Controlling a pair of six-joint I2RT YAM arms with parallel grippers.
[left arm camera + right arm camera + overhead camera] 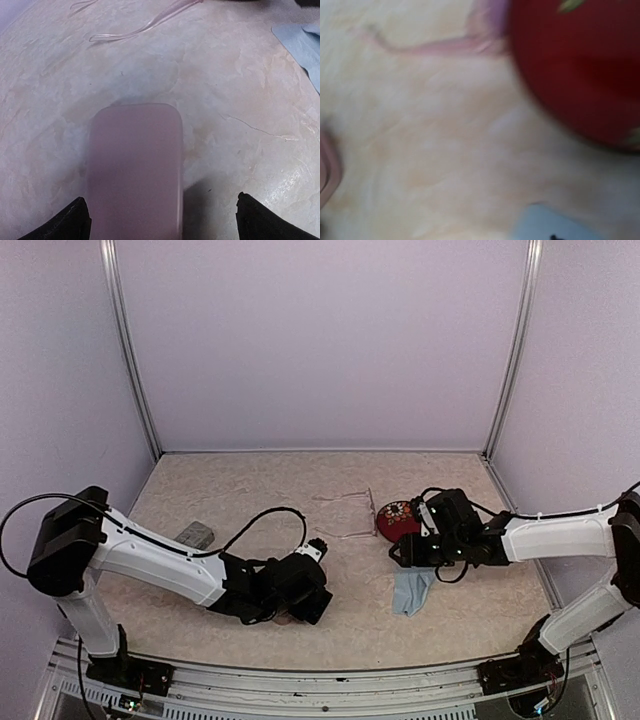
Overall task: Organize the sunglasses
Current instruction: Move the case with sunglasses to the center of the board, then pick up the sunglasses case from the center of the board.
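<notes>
The sunglasses with the pale clear-pinkish frame point(350, 516) lie on the table at centre back, their slim arms spread; one arm point(145, 26) shows at the top of the left wrist view. My left gripper point(306, 585) point(162, 220) hangs low and open over an oblong pink case point(135, 170), which lies flat between its fingers, close to the left one and well apart from the right one. My right gripper point(408, 552) hovers beside a red patterned pouch point(397, 521) point(575, 65). Its fingers do not show in the blurred right wrist view, where a pink glasses arm point(435, 47) crosses the top.
A light-blue cloth point(412, 591) point(302, 45) point(555, 225) lies just in front of the right gripper. A grey case point(195, 534) sits at the left beside the left arm. Pale walls close the table on three sides.
</notes>
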